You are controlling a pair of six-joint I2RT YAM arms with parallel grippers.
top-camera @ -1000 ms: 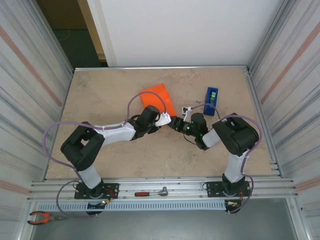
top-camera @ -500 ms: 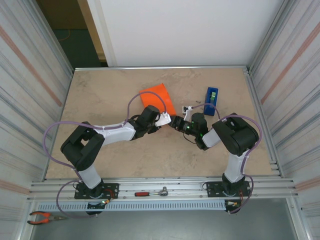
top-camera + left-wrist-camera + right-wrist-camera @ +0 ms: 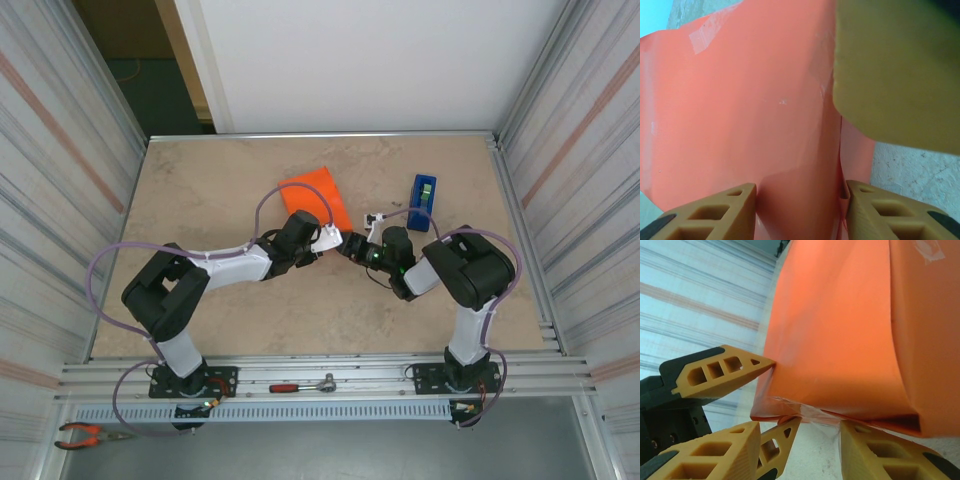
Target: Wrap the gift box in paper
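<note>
Right jaws have eased apart, straddling the paper [image 3: 840, 330] flap; left jaws pinch its fold; wrapping looks nearly done

My left fingers [image 3: 705, 212] and right fingers [image 3: 880, 455] crowd each other at the paper-wrapped gift box [image 3: 318, 198]. A tape dispenser [image 3: 423, 202] stands beyond the right pair, with open table [image 3: 200, 190] elsewhere.

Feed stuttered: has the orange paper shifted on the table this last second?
No. The paper keeps the same gap to the blue tape dispenser in the top view.
</note>
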